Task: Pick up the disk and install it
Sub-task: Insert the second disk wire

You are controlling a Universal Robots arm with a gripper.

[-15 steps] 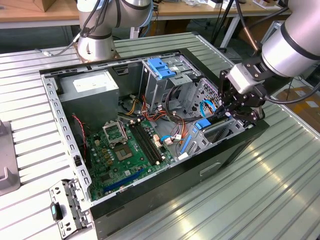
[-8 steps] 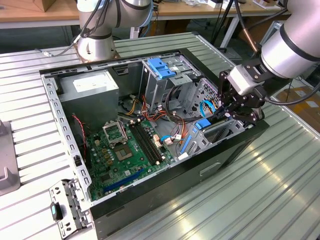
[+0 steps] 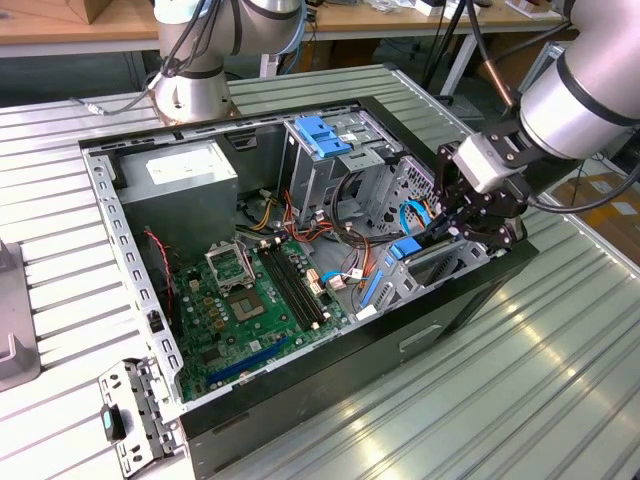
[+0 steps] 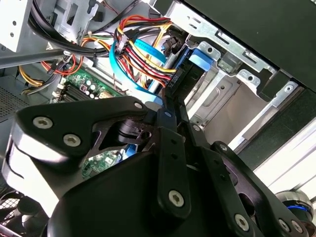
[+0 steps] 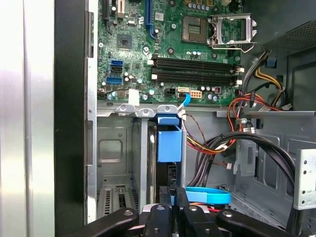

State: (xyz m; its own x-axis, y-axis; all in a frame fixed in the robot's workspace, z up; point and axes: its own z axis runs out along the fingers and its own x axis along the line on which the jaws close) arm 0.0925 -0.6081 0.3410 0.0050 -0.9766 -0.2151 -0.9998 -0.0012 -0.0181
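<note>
Disk [image 5: 168, 143] stands on edge in the drive bay [image 5: 118, 163] at the front corner of the open computer case [image 3: 300, 400], its blue carrier end showing at the bay mouth in the first wrist view and in the exterior view [image 3: 405, 249]. Bundled red, yellow and black cables [image 4: 143, 54] and a blue flat cable [image 5: 207, 196] crowd just beside it; the motherboard [image 3: 250, 300] lies beyond. Bay walls hem it closely. The gripper [image 3: 455, 225] reaches in from the exterior view's right, its fingers [image 4: 170, 128] drawn close about the disk's dark edge; whether they actually clamp it I cannot tell.
</note>
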